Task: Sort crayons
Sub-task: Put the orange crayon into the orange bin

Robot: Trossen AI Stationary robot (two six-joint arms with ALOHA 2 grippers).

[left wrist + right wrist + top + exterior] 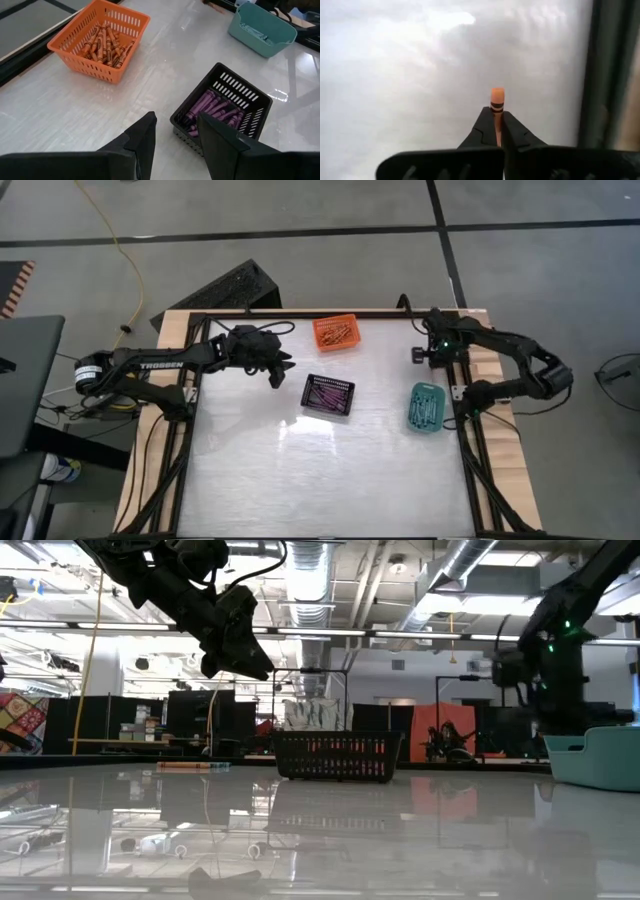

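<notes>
My right gripper (496, 131) is shut on an orange crayon (497, 100) over the table's far right part, beyond the teal basket (427, 407); it also shows in the high view (418, 355). My left gripper (175, 137) is open and empty, up in the air left of the black basket (329, 394), and shows in the high view (283, 372). The black basket holds purple crayons (212, 107). The orange basket (335, 333) holds orange crayons (106, 44). The teal basket holds teal crayons (425, 405). My right gripper pinches the orange crayon between its two fingers (482, 127). The crayon lies along the fingers, and its flat end with the black bands (497, 96) sticks out past the fingertips. It hangs over the white table top without touching it.
The three baskets stand on the white table top (300, 470), whose near half is bare. A dark frame rail (607, 75) runs along the table's right edge close to my right gripper. The room with shelves and lamps lies beyond the table's far edge.
</notes>
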